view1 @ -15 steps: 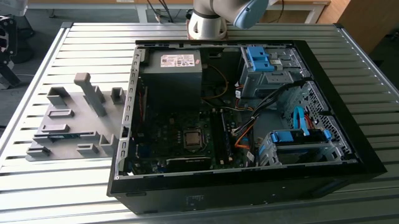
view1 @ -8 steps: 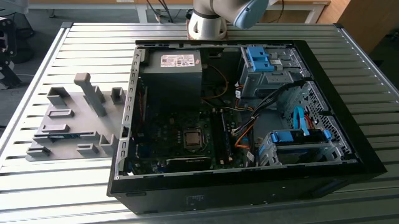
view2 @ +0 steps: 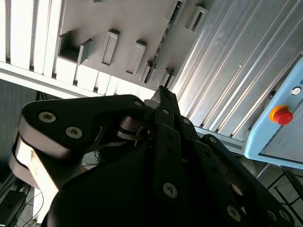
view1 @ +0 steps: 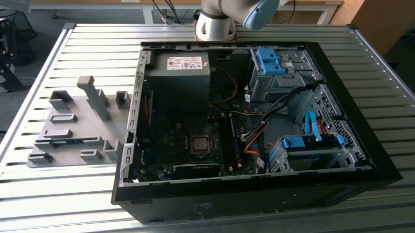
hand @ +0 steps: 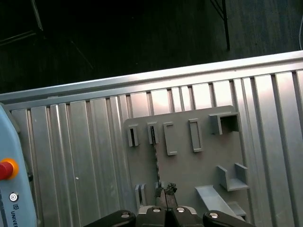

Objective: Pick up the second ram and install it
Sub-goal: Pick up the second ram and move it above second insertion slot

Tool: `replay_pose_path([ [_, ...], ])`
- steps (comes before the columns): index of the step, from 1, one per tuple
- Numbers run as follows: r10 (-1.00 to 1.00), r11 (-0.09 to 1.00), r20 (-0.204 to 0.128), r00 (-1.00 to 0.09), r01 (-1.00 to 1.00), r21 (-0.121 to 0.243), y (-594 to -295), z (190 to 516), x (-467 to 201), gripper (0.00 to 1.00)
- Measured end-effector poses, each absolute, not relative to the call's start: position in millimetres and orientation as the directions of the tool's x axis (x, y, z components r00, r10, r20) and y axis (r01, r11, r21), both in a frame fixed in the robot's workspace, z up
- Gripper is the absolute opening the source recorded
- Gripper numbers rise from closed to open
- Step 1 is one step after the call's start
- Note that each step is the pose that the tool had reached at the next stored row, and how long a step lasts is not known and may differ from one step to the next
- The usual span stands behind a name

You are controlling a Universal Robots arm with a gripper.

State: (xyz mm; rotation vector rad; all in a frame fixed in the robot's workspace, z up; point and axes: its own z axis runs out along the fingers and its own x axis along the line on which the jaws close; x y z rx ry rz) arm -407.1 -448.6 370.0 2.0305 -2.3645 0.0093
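The memory stick point(view1: 65, 141) sits in the grey holder plate point(view1: 81, 119), near the edge on the exterior view's left. It is close beside the open computer case point(view1: 389, 170) that lies on its side on the ribbed metal table point(view1: 65, 204). In the first wrist view the stick point(hand: 155, 163) shows edge-on as a thin dark line standing between two small slotted blocks. That footing probably keeps its long top edge free and upright, so fingers can close on its flat faces. The case lies with its open side up, so the board inside faces the arm, and the plate right beside it keeps the parts within reach. The gripper point(hand: 165, 208) hangs high above the plate, touching nothing. Its centre looks lined up with the run of the stick, which suggests it is placed over that part rather than over the empty blocks. Its two fingertips appear pressed together with nothing between them. In the second wrist view they come to one narrow tip point(view2: 163, 94). The pickup has not yet been made.
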Motion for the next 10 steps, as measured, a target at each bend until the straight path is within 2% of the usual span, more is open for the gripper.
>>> replay_pose_path([
  [10,-0.988,0.151,0.023,-0.151,-0.988,0.012,-448.6,370.0,-407.1,0.11],
])
